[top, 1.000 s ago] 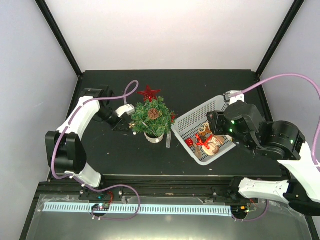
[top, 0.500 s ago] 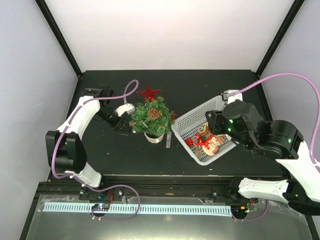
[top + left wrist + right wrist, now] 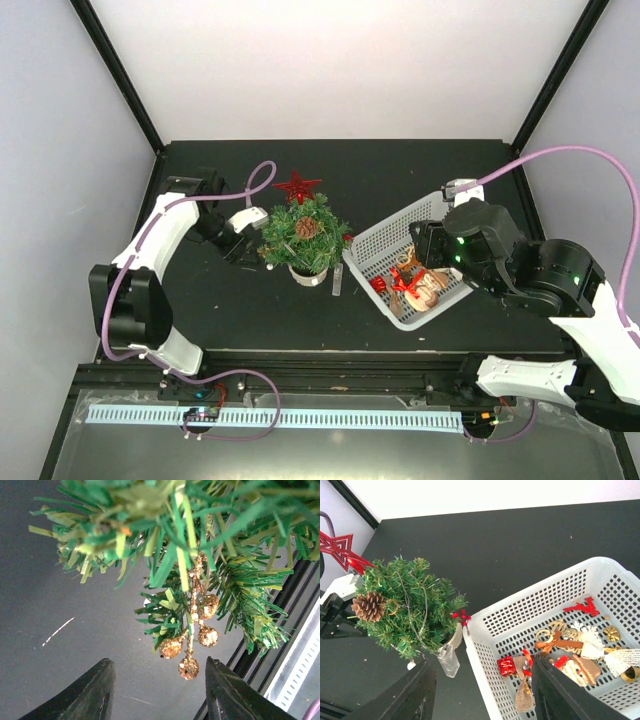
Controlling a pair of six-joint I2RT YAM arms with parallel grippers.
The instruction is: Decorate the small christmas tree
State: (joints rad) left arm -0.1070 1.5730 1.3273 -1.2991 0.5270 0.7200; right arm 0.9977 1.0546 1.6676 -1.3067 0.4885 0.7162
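1. The small christmas tree stands upright on the dark table, left of centre, between the left gripper and the white basket. It already carries a pinecone, and a red star shows at its far side
2. The left gripper sits against the tree's left flank with its jaws apart and nothing in them. A gold berry sprig hangs from the branches between the fingers, touching neither, so the step in hand looks like letting go and backing away
3. To do that well, keep the jaws spread and draw straight back from the tree, along the line of the fingers. Any sideways sweep could catch the sprig or the needles and drag it out, or tip the light tree
4. The right gripper hovers over the basket's far side, likewise released and empty. A small red ornament lies just below it among tangled ribbons
5. For the next pick, I would come down with the fingers straddling one piece only, clear of the basket wall, since the basket seems light enough to slide and it lies near the tree's base
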